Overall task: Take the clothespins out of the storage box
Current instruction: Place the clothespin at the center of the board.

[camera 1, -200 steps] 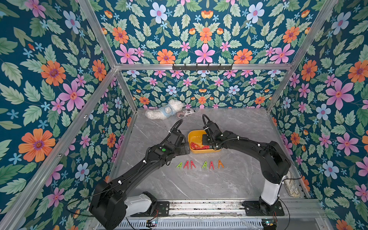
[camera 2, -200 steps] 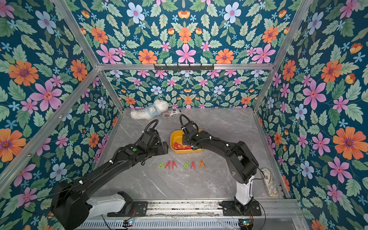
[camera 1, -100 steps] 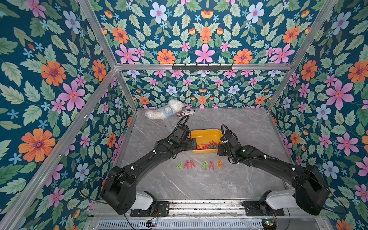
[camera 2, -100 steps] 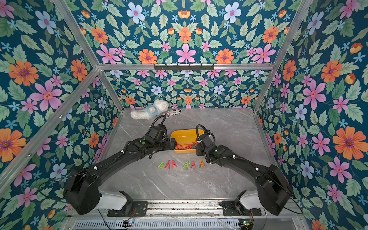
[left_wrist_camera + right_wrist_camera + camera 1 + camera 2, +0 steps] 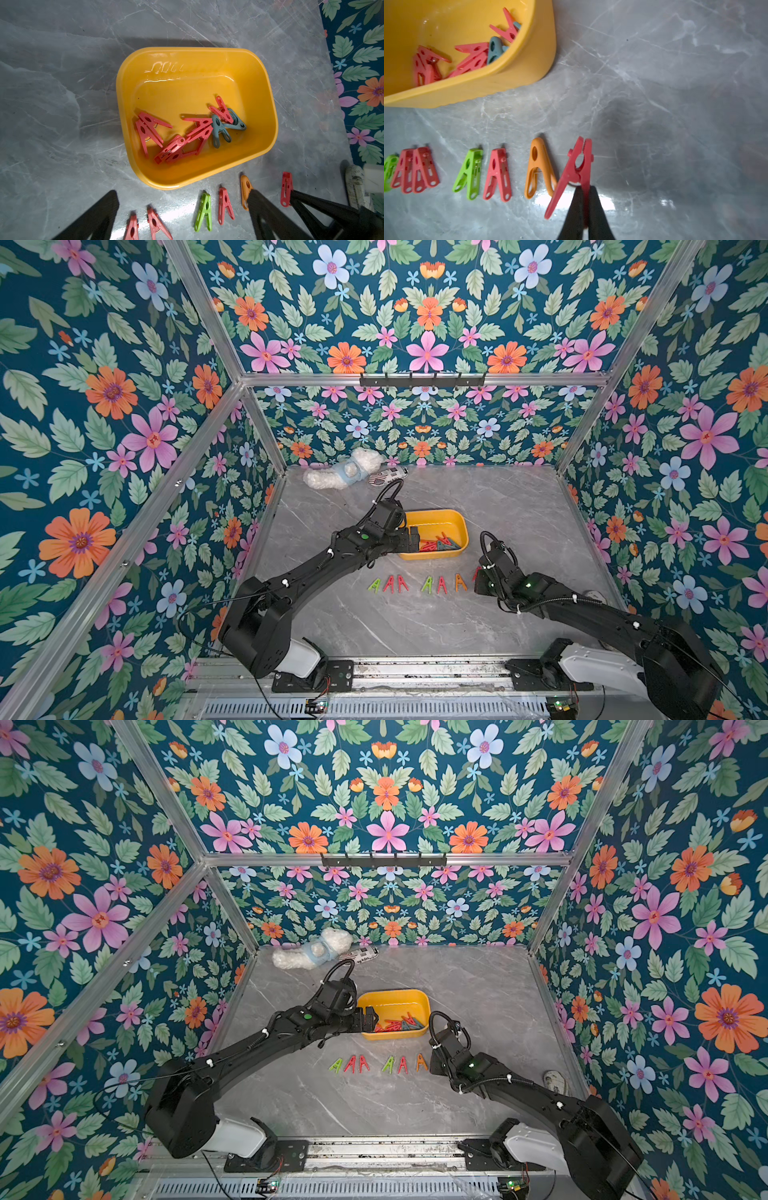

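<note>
We have the right gripper (image 5: 584, 192) pinched together on one handle leg of a red clothespin (image 5: 576, 166). It sits in front of the yellow storage box (image 5: 197, 51), just beside the orange clothespin (image 5: 538, 166) that ends the row of six laid out there on the marble tabletop (image 5: 675, 104). Whether the held pin touches the surface, we cannot tell.

Our left gripper (image 5: 182, 192) hovers at the box's left end, jaws spread wide with nothing between them. Inside, toward the box's front wall, several red clothespins (image 5: 199, 133) lie tangled with two grey-blue clothespins (image 5: 217, 128).

We judge these to be light, stiff plastic pins with a wire spring. They should lift with little force, but could skid on the box's glossy floor or twist in a thin grip. The best hold looks to be across the flat faces near the spring, or on a leg standing clear, as on the red pair (image 5: 158, 123) lying apart nearest our left gripper. Overlapping pins may come up together.
</note>
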{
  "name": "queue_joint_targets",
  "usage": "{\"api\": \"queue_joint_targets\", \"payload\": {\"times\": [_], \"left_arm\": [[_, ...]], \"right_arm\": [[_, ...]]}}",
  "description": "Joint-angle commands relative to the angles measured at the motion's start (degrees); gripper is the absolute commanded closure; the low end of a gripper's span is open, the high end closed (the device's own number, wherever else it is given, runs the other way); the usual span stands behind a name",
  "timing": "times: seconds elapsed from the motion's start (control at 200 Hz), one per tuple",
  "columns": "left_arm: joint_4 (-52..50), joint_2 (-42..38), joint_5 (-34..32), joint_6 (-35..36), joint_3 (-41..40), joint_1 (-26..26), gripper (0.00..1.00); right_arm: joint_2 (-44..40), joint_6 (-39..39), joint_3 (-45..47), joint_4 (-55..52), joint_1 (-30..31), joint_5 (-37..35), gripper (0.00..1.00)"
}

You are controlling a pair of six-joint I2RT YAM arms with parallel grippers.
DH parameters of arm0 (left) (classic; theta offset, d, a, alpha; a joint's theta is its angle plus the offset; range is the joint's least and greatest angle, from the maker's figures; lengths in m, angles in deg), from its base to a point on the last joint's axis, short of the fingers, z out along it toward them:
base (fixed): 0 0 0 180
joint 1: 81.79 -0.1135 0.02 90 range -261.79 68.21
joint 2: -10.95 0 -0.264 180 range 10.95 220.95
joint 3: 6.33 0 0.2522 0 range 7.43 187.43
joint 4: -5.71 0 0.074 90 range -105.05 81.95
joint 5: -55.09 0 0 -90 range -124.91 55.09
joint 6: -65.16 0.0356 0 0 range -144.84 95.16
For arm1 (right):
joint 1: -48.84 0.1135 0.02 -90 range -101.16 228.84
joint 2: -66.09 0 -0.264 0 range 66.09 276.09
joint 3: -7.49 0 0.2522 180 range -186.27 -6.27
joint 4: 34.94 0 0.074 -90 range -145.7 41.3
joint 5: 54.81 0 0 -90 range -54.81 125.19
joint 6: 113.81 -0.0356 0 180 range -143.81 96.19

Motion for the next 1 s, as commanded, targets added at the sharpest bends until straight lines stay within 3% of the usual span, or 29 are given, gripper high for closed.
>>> {"api": "queue_joint_targets", "payload": {"times": [0.0, 0.54, 0.65, 0.995], "left_arm": [[0.59, -0.54, -0.65, -1.05, -0.37, 0.04, 0.00], [0.15, -1.38, -2.34, -1.69, -1.60, 0.10, 0.00], [0.19, -1.61, -3.37, -2.10, -1.78, 0.10, 0.00], [0.30, 0.55, -3.68, -1.77, -0.26, 0.04, 0.01]], "right_arm": [[0.09, -0.96, 1.46, 3.18, -0.95, 1.03, 0.92], [7.86, 0.37, 2.24, 4.68, -1.32, 3.67, 0.89], [8.75, 0.57, 1.84, 4.48, -1.27, 3.73, 0.75], [4.06, 1.55, -3.30, -0.54, -1.44, 2.42, 0.64]]}}
